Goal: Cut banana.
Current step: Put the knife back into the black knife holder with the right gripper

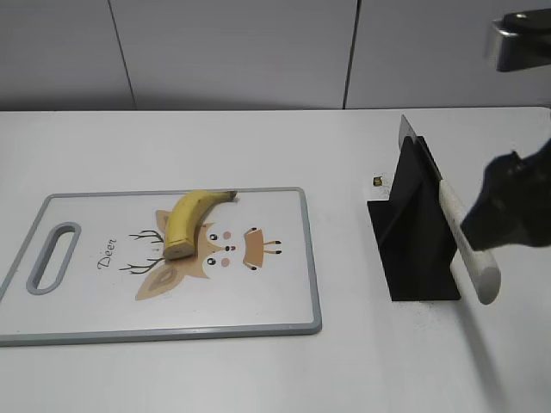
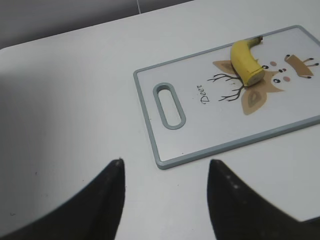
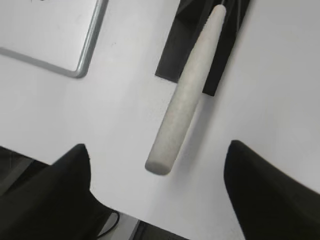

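Observation:
The banana (image 1: 184,222), a short curved yellow piece with a flat cut end and dark stem tip, lies on a white cutting board (image 1: 284,292) with a grey rim and a deer print. It also shows in the left wrist view (image 2: 245,61). A knife with a white handle (image 1: 469,245) rests in a black stand (image 1: 413,232). My right gripper (image 3: 157,150) is open, its fingers apart on either side of the handle's end (image 3: 186,102), not touching it. My left gripper (image 2: 165,167) is open and empty over the table, near the board's handle corner (image 2: 160,162).
A small dark-gold object (image 1: 377,181) lies on the white table just left of the stand. The board's handle slot (image 1: 53,256) is at its left end. The table's front edge (image 3: 120,212) shows near the right gripper.

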Available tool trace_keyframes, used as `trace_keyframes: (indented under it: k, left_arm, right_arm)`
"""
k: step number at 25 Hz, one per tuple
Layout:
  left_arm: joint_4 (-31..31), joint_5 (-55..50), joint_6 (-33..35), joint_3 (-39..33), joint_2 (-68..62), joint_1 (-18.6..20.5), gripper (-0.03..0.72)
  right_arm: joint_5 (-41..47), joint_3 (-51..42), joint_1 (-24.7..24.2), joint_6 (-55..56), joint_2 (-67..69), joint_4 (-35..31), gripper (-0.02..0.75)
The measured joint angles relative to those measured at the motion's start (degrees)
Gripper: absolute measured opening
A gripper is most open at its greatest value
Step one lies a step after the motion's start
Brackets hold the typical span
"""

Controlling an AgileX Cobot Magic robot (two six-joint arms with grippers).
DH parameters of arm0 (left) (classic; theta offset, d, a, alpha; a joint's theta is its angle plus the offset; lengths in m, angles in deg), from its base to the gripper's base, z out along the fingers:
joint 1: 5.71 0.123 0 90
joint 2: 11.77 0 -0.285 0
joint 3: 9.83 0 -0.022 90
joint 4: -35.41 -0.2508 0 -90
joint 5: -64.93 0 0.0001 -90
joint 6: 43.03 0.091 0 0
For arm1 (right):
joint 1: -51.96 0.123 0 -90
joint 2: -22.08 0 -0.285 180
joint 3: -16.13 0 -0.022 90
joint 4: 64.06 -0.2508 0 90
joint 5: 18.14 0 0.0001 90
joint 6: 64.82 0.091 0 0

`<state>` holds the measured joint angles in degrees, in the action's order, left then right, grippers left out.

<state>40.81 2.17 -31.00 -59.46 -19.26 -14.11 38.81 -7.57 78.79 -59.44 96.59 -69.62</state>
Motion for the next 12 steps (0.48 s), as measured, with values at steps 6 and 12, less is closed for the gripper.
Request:
trace_keyframes:
  k: [6,12]
  left_arm:
    - [0.0,0.0,0.0,0.0,0.0,0.0,0.515]
    - [0.0,0.0,0.0,0.0,0.0,0.0,0.515]
  right_arm:
    - [-0.9,-12.4,0.0,-6.1,-15.7,-0.7,0.61]
    - [-1.4,-22.5,0.0,-7.9,-33.1,-0.4,0.594]
